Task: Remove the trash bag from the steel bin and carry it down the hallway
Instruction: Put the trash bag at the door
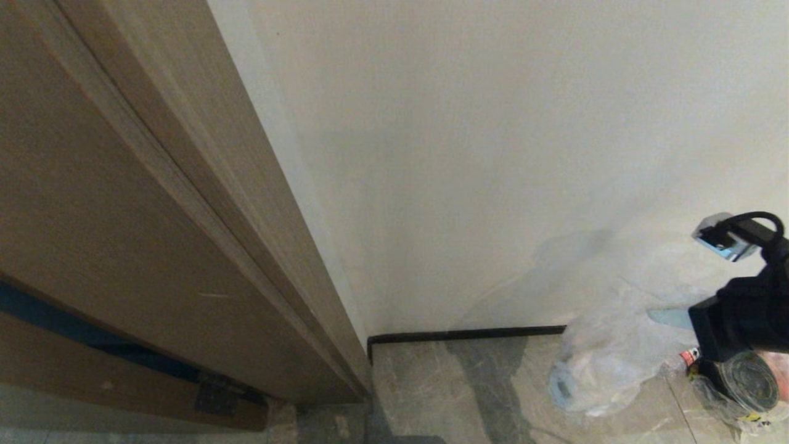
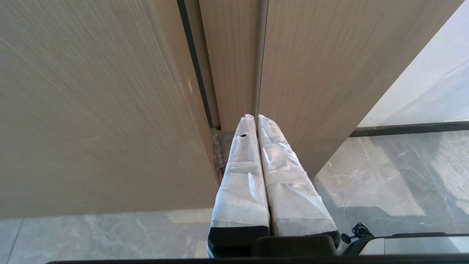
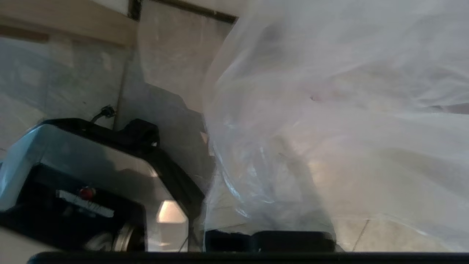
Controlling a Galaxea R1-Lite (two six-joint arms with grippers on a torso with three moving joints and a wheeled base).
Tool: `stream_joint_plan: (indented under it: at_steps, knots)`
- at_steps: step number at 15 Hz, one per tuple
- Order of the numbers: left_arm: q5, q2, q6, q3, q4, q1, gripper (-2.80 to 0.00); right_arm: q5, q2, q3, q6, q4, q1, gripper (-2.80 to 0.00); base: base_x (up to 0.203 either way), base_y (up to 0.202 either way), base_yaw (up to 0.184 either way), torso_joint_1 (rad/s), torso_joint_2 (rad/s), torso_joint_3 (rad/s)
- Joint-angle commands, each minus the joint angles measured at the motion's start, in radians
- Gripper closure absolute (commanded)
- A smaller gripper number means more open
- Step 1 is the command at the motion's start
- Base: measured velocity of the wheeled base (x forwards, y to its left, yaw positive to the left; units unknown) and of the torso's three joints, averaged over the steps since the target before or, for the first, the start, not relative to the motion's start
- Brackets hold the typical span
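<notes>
At the right edge of the head view the right arm's black wrist (image 1: 743, 320) is showing, with the clear trash bag (image 1: 622, 345) billowing beside it, spreading from the white wall (image 1: 493, 154) down onto the marbled floor tiles (image 1: 468, 394) at the lower right of the frame. Dark bits of rubbish are showing through the plastic near the lower right corner. In the right wrist view the trash bag (image 3: 329, 128) is filling most of the frame and only dark parts of the right gripper are visible at the bottom centre; its jaws are reading as almost fully closed, and whether they are pinching the plastic cannot be told. The robot's base (image 3: 91, 183) is sitting at the lower left of that view. The left gripper (image 2: 254, 121) is pointing at the wooden door (image 2: 91, 102), its cloth-wrapped fingers (image 2: 238, 176) pressed together with nothing between them. The wooden door (image 1: 123, 216) is filling the left of the head view.
</notes>
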Motion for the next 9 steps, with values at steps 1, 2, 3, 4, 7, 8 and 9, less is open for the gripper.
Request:
stream_joint_plan:
  at_steps: [1,2,3,4,7,8,9]
  knots:
    - [0.001,0.0,-0.001,0.0,0.0,0.0,0.0,0.004,0.168,-0.006,-0.008,-0.054,0.001,-2.8,0.0,0.0,0.0,0.0,0.0,0.0]
    - [0.001,0.0,-0.001,0.0,0.0,0.0,0.0,0.003,0.188,-0.003,-0.018,-0.064,0.003,-2.8,0.0,0.0,0.0,0.0,0.0,0.0]
    - [0.001,0.0,-0.001,0.0,0.0,0.0,0.0,-0.001,0.198,-0.002,-0.044,-0.065,0.003,-2.8,0.0,0.0,0.0,0.0,0.0,0.0]
    - [0.001,0.0,-0.001,0.0,0.0,0.0,0.0,0.001,0.203,-0.001,-0.057,-0.066,0.004,-2.8,0.0,0.0,0.0,0.0,0.0,0.0]
    - [0.001,0.0,-0.001,0.0,0.0,0.0,0.0,0.001,0.196,0.0,-0.063,-0.065,0.009,-2.8,0.0,0.0,0.0,0.0,0.0,0.0]
    - [0.001,0.0,-0.001,0.0,0.0,0.0,0.0,-0.001,0.195,0.01,-0.064,-0.065,0.014,-2.8,0.0,0.0,0.0,0.0,0.0,0.0]
    - [0.001,-0.001,-0.001,0.0,0.0,0.0,0.0,-0.001,0.195,0.028,-0.063,-0.065,0.022,-2.8,0.0,0.0,0.0,0.0,0.0,0.0]
